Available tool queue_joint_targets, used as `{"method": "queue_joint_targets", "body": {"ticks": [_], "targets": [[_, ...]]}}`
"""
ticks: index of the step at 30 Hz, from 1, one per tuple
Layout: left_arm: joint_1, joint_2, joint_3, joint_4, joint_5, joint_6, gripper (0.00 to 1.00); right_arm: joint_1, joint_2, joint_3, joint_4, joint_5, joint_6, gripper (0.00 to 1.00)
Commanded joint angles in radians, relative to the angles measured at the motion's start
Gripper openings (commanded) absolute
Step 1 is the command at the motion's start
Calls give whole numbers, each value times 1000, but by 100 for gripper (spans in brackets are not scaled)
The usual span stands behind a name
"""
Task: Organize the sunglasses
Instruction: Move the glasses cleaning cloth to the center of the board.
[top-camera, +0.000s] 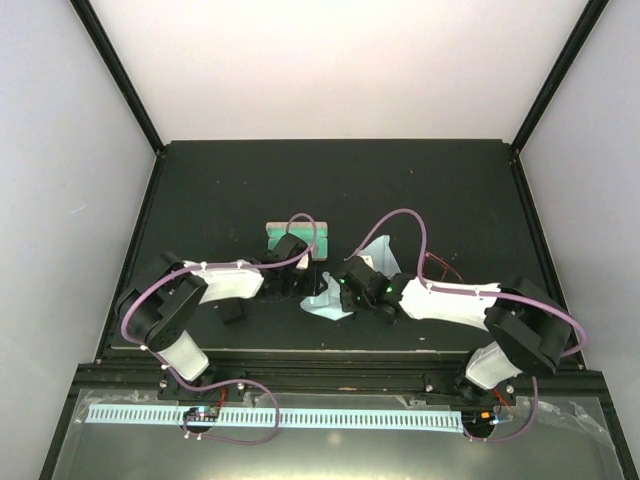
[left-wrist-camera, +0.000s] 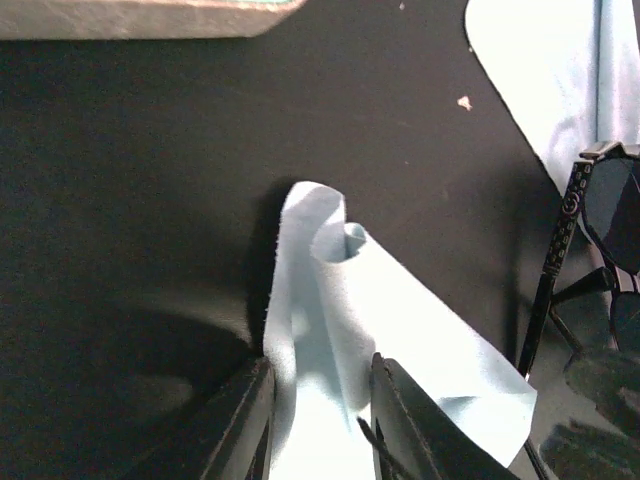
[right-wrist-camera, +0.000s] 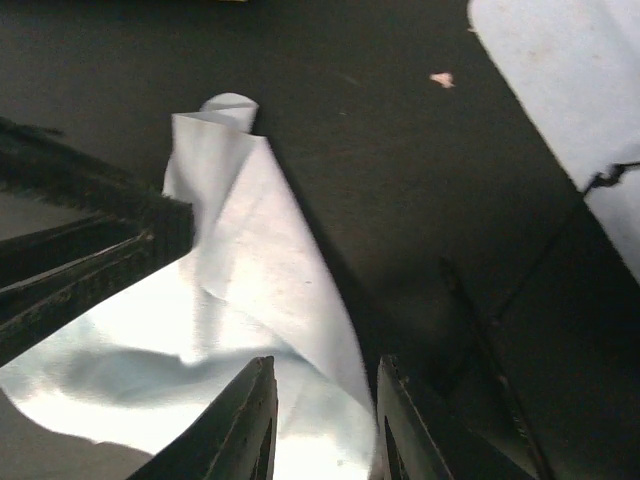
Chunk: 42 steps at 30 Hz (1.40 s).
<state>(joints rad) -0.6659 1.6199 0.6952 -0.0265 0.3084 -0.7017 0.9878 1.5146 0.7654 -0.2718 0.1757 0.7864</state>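
The black-framed sunglasses (left-wrist-camera: 600, 215) lie folded at the right edge of the left wrist view, next to a crumpled light blue cloth (left-wrist-camera: 340, 290). In the top view the red wire-framed sunglasses (top-camera: 441, 265) rest on the mat to the right of both grippers. The cloth (top-camera: 322, 303) sits between my left gripper (top-camera: 300, 272) and right gripper (top-camera: 348, 288). My left gripper (left-wrist-camera: 320, 365) has its jaws parted around a loose upright fold of it. The jaws of my right gripper (right-wrist-camera: 323, 365) stand apart over the cloth's flat edge (right-wrist-camera: 240, 250).
A second light blue cloth (top-camera: 380, 252) lies spread behind the right gripper. A mint green oblong case (top-camera: 285, 232) stands just behind the left gripper. A small black object (top-camera: 232, 315) sits near the mat's front edge by the left arm.
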Motion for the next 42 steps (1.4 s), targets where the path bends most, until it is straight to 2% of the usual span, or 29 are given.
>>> {"method": "queue_joint_targets", "body": {"ticks": [1, 3, 7, 9, 11, 14, 17, 23, 31, 33, 37, 42], "targets": [[-48, 56, 0, -136, -95, 0, 23, -21, -47, -30, 38, -2, 24, 31], [-59, 59, -3, -158, -145, -12, 18, -23, -51, -33, 38, -3, 23, 31], [-70, 60, -6, -170, -166, -22, 5, -24, -51, -38, 45, -11, 24, 31], [-72, 49, -6, -176, -180, -29, 1, -24, -50, -40, 50, -16, 20, 31], [-72, 30, -8, -184, -195, -32, 2, -25, -47, -40, 53, -22, 16, 31], [-72, 1, -8, -192, -204, -33, 13, -24, -43, -41, 57, -31, 9, 31], [-72, -17, -13, -196, -180, -30, 16, -25, -39, -41, 61, -39, 6, 31], [-74, -46, -49, -197, -167, -31, 16, -24, -33, -40, 71, -51, 7, 31], [-94, -1, -41, -173, -139, -14, 15, -24, -24, -35, 75, -60, 4, 30], [-102, 12, -26, -183, -151, -8, 13, -24, -24, -35, 73, -61, 3, 30], [-104, 21, -8, -216, -203, -8, 3, -24, -25, -34, 74, -66, 1, 30], [-104, -41, -20, -256, -262, -20, 2, -24, -20, -24, 73, -79, -24, 30]]}}
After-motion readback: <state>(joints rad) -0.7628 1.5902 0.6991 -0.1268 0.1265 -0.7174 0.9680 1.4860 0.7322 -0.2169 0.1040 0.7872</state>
